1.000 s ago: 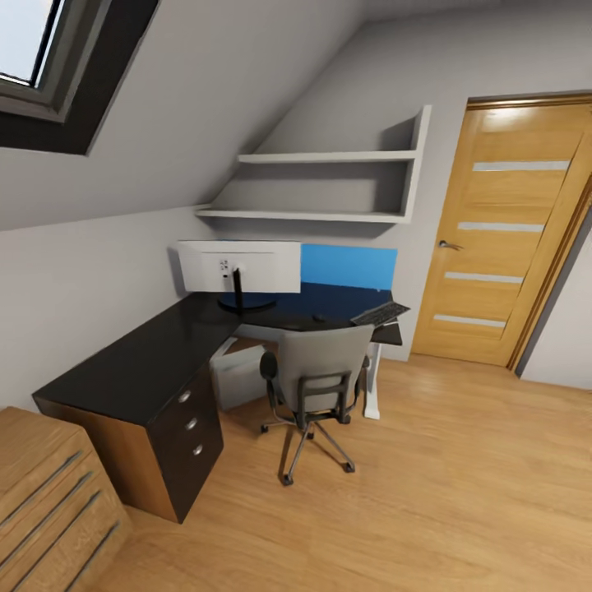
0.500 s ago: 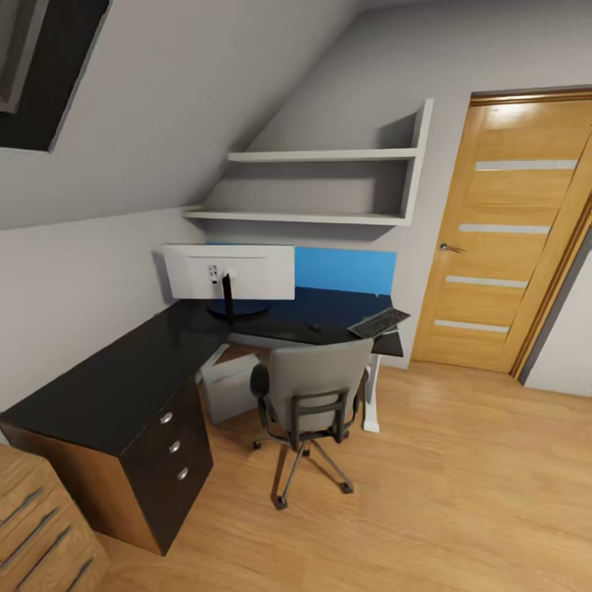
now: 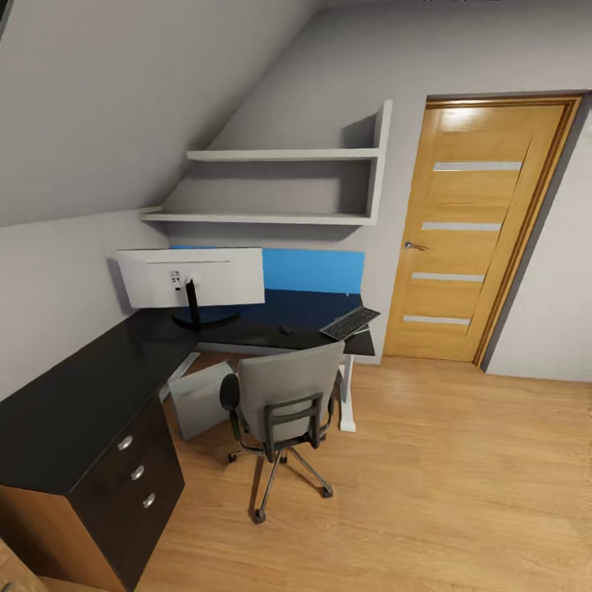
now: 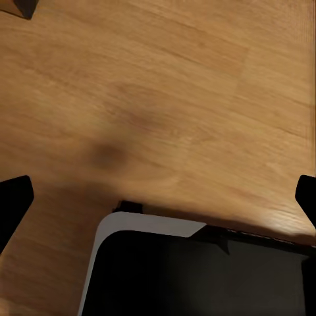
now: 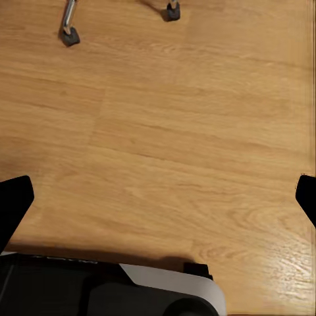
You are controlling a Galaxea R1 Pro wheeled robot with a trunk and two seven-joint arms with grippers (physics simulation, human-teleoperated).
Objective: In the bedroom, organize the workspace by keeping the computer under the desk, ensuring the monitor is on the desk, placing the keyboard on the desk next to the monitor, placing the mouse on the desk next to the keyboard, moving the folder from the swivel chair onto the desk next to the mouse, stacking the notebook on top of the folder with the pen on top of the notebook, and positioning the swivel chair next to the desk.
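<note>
The glossy black desk (image 3: 82, 395) runs along the left wall and turns under a blue back panel (image 3: 312, 270). On its corner stands the monitor (image 3: 193, 278), white back towards me. The dark keyboard (image 3: 349, 322) lies at the desk's right end, and the small mouse (image 3: 285, 330) sits to its left. Under the desk is the light grey computer (image 3: 197, 399). The grey swivel chair (image 3: 284, 403) faces the desk, its back hiding the seat. The folder, notebook and pen are out of view. My left gripper (image 4: 158, 197) and right gripper (image 5: 158, 197) hang open above bare wood floor.
A wooden door (image 3: 477, 230) stands shut to the right of the desk. White wall shelves (image 3: 279, 185) hang above the desk under the sloped ceiling. Two chair casters (image 5: 69, 36) appear in the right wrist view. Open wood floor (image 3: 460, 493) spreads to the right.
The whole head view has shifted: desk, chair and door now sit further left in the picture and the skylight has left it. The things themselves have not moved.
</note>
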